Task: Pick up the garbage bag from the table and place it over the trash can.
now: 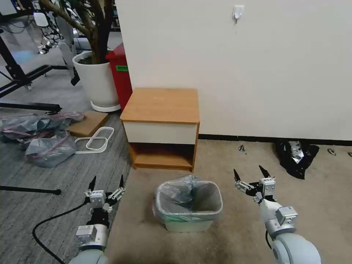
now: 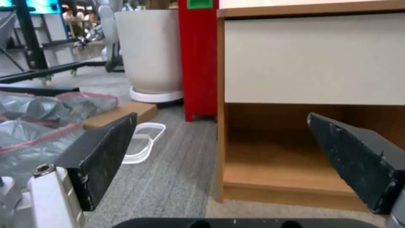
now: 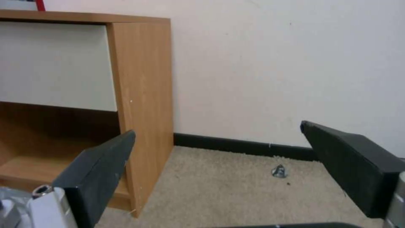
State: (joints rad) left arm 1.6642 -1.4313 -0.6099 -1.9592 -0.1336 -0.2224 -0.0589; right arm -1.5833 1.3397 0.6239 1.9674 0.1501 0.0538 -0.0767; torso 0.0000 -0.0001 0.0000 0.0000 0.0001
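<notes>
Two grippers are held low with nothing gripped: left gripper (image 1: 106, 182) is spread wide at near left over grey flooring; the garbage bag (image 1: 182, 198) is seen lining the trash can (image 1: 190, 222) at centre, near side of the table (image 1: 161, 106); right gripper (image 1: 249, 173) is spread wide at near right.

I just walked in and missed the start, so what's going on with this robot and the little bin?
The garbage bag already lines the trash can, which sits on the carpet in front of the table. The tabletop is bare. The left gripper and right gripper hover open on either side of the trash can, holding nothing.
</notes>
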